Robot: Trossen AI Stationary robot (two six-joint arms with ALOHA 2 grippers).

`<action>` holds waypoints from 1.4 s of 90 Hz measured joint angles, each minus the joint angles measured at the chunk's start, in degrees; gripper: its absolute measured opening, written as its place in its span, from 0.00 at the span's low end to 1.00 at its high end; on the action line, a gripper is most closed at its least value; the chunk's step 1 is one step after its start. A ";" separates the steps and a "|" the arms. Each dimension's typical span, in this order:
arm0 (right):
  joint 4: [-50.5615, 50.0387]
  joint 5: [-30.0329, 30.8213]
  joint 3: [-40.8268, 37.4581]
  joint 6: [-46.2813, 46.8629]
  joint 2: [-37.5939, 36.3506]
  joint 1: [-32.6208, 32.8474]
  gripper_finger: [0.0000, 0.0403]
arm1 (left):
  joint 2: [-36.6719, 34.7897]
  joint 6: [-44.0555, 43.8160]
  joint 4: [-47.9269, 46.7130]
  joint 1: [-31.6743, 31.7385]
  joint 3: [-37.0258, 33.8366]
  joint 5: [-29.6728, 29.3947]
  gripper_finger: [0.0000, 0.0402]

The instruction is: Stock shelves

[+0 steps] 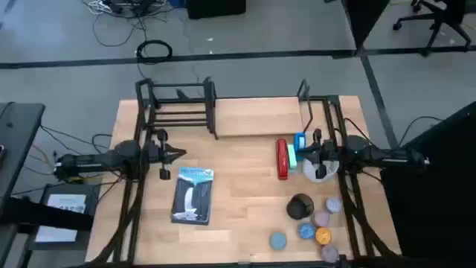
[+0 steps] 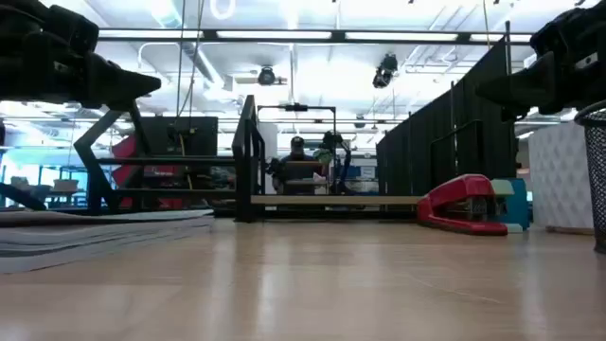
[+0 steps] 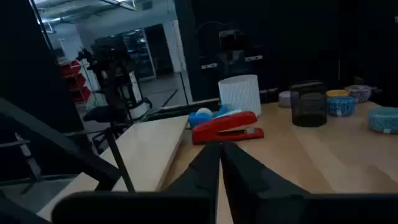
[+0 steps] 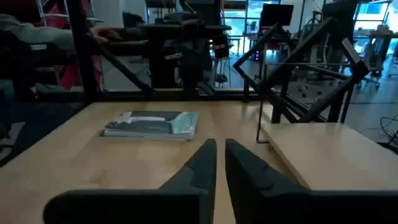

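While both grippers hovered with fingers together, left gripper (image 1: pixel 181 153) and right gripper (image 1: pixel 291 155) held nothing. The shelves (image 1: pixel 223 112) stood unstocked. The book (image 1: pixel 193 195) looked stiff and slippery, best gripped by its edge.

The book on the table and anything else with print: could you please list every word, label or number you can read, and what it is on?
None can be read.
Book: its cover carries a line of print near its top edge, too blurred to read.
Paper lying beside the table: a dark printed strip, unreadable.
Small round tins: patterned lids, no legible text.
Red stapler: no visible marking.
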 joint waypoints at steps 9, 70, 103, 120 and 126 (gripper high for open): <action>0.00 -0.02 0.01 0.00 -0.01 0.00 0.02 | -0.01 0.01 0.00 0.00 0.00 0.00 0.00; -0.01 0.00 0.00 0.00 -0.01 -0.01 0.02 | 0.00 0.00 -0.02 0.00 -0.02 0.00 0.00; 0.00 -0.01 0.00 0.00 -0.01 0.00 0.02 | 0.00 -0.14 0.47 -0.02 0.00 0.00 0.00; 0.00 0.00 0.00 0.00 -0.02 -0.02 0.02 | 0.00 -34.83 15.40 -0.01 0.00 -0.97 0.00; 0.00 0.00 0.00 0.00 0.00 -0.02 0.02 | 0.42 -40.16 22.19 -0.01 0.00 -0.76 0.00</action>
